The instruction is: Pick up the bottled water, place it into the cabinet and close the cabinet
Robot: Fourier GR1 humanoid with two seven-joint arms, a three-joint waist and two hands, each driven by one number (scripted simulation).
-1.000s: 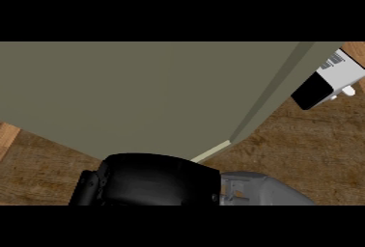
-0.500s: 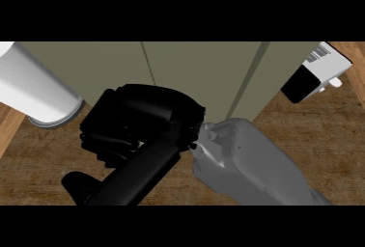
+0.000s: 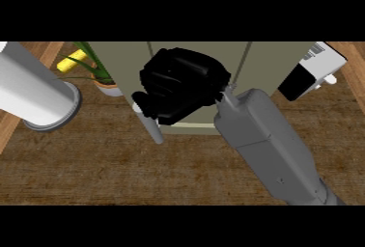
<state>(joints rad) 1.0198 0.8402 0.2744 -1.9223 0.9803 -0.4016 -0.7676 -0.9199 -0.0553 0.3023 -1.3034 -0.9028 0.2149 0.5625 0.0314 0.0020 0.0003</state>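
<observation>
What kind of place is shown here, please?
Probably a kitchen: a wooden counter, a grey-green cabinet with a bar handle, and a potted plant.

One olive-green cabinet [image 3: 192, 50] stands at the far edge of the wooden counter [image 3: 107, 169], with one pale bar handle [image 3: 152, 129] on it. One potted plant [image 3: 96, 72] sits beside it. One large white cylinder [image 3: 35, 94] stands at the left edge. One black-and-white appliance [image 3: 310, 72] sits toward the far right corner. One black hand [image 3: 179, 84] shows, on one grey forearm [image 3: 267, 144].
</observation>
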